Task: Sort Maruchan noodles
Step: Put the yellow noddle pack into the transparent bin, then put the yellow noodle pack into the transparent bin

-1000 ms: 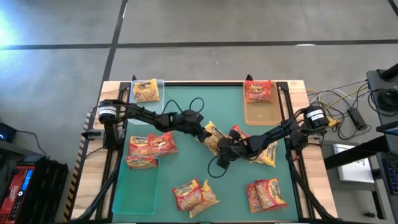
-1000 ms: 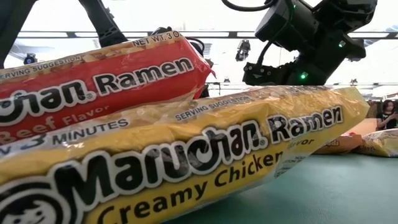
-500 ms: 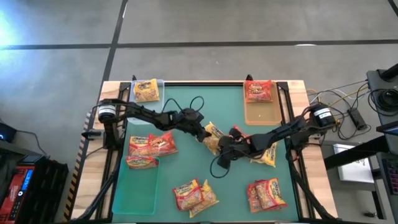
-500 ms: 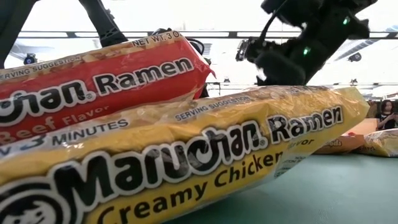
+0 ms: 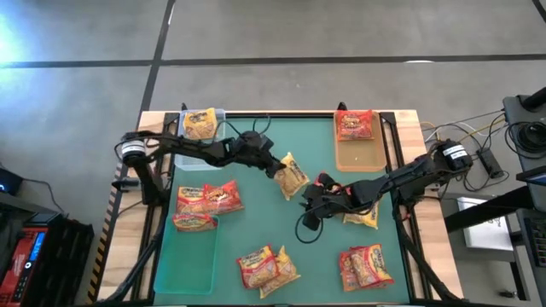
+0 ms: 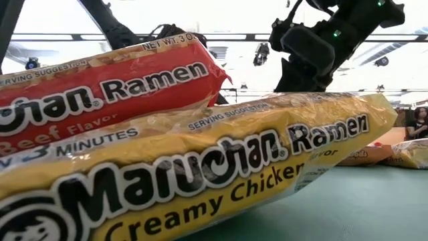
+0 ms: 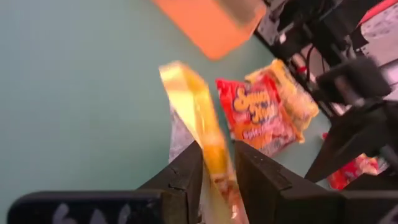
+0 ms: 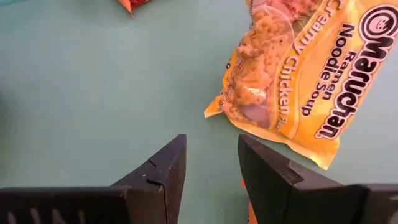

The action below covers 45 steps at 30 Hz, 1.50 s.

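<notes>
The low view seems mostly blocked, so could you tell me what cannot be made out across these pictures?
- Low view: two near packets, the red Beef packet and the Creamy Chicken packet, hide most of the table.
- Left wrist view: the yellow packet pinched by the left gripper is blurred; label unreadable.
- High view: packet flavours are too small to read.
- Right wrist view: the frame cuts off the yellow noodle packet ahead of the open right gripper.

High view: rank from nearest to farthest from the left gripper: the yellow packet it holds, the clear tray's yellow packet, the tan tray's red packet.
From the left gripper:
1. Held yellow packet, mid-table.
2. Clear tray's yellow packet, far-left corner.
3. Tan tray's red packet, far right; roughly tied with 2.
</notes>
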Tool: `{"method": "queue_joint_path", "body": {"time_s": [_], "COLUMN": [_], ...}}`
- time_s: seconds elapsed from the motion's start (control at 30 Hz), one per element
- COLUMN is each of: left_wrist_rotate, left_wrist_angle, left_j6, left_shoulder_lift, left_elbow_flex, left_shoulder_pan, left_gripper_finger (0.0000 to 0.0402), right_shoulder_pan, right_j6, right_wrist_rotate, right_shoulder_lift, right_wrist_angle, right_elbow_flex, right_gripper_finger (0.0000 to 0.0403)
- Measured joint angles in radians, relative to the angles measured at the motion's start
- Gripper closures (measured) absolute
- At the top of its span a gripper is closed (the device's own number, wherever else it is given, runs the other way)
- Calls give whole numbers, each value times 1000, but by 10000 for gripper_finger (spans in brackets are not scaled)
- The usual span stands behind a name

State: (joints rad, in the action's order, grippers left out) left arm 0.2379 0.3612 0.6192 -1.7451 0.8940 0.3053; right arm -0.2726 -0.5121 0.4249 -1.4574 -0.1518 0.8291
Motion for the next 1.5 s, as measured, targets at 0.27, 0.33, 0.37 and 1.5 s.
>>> {"method": "queue_joint_path", "body": {"time_s": [0.27, 0.33, 0.37, 1.5], "left_wrist_rotate": [10, -23, -44, -88], "left_wrist_angle": [-168, -187, -203, -258], "left_j6": [-62, -74, -82, -157], "left_shoulder_lift": [61, 53, 51, 32], "left_elbow_flex": [-1, 0, -1, 2], "left_shoulder_pan": [18, 14, 14, 49], "left_gripper_finger": [326, 326, 325, 210], "right_shoulder_pan": [0, 0, 0, 122], "right_j6": [-1, -4, -8, -7], "right_wrist_rotate": [18, 62, 89, 250], "right_shoulder_lift": [-3, -3, -4, -299], "right_wrist_angle": [0, 2, 7, 250], "right_elbow_flex": [-11, -14, -16, -32], "right_gripper_finger": [266, 266, 266, 266]}}
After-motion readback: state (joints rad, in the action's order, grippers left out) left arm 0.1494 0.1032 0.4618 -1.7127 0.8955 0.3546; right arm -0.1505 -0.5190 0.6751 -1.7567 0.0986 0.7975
